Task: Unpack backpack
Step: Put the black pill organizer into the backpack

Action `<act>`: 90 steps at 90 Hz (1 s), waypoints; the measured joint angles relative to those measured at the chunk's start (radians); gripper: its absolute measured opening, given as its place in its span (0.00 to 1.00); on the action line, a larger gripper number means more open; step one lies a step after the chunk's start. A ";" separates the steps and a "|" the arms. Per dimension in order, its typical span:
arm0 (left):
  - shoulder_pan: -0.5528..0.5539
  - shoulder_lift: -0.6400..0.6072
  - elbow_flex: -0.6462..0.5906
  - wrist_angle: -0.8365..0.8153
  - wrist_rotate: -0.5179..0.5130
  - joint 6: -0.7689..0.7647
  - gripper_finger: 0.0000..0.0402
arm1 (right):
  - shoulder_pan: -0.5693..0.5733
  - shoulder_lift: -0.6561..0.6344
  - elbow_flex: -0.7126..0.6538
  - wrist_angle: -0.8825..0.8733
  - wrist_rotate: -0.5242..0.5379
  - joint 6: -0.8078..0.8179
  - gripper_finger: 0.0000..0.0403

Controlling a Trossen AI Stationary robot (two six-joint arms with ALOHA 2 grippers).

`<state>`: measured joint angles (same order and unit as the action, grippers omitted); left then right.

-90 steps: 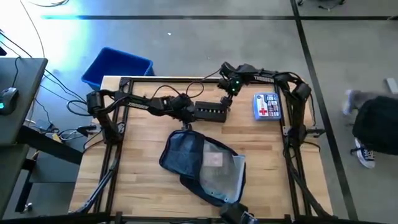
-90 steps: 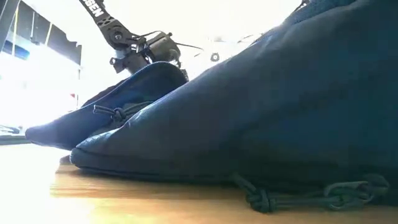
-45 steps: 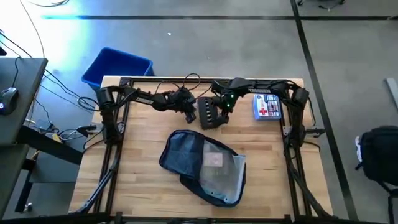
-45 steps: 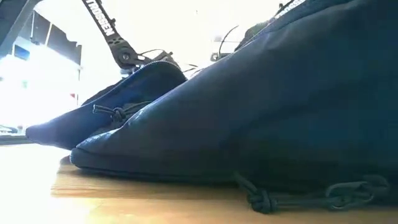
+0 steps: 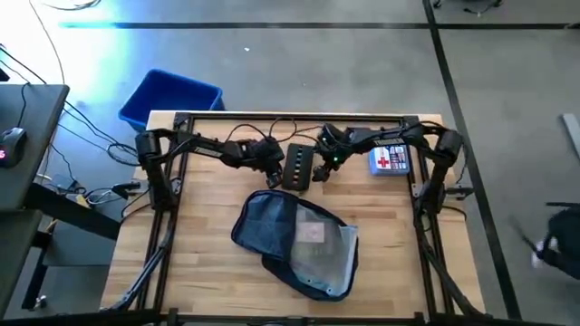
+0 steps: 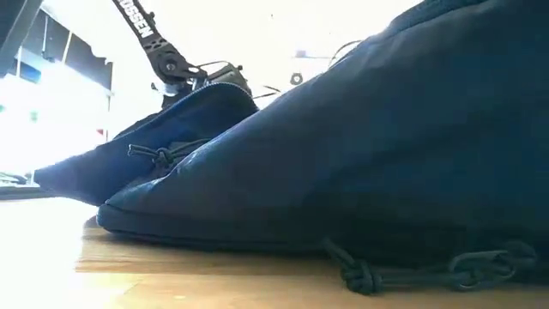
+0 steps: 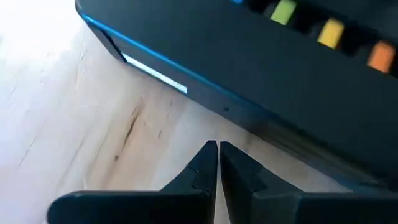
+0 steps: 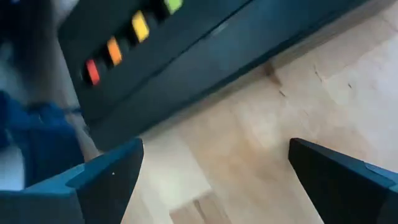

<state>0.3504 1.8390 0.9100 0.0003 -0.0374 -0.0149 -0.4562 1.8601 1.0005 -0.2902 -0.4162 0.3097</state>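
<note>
High view: L hand (image 5: 275, 170) closed, R hand (image 5: 319, 169) wide open, flanking black case (image 5: 297, 166).

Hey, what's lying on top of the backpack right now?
A clear mesh pouch lies across the backpack, with something pale showing through it. What the backpack holds inside stays covered by its fabric.

I see the backpack (image 5: 297, 242) lying mid-bench (image 5: 208, 217). Behind it a flat case (image 5: 297, 167) rests between my two grippers, left (image 5: 272, 169) and right (image 5: 319, 169). A box (image 5: 388, 156) sits right of them; a bin (image 5: 169, 96) stands on the floor off the bench's back-left corner.
</note>
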 joint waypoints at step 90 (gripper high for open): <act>-0.030 0.095 0.003 0.252 0.006 -0.018 0.00 | 0.051 -0.134 -0.069 0.252 0.091 0.348 0.97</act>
<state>0.3204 1.9343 0.9134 0.2527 -0.0316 -0.0326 -0.4048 1.7266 0.9310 -0.0384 -0.3248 0.6578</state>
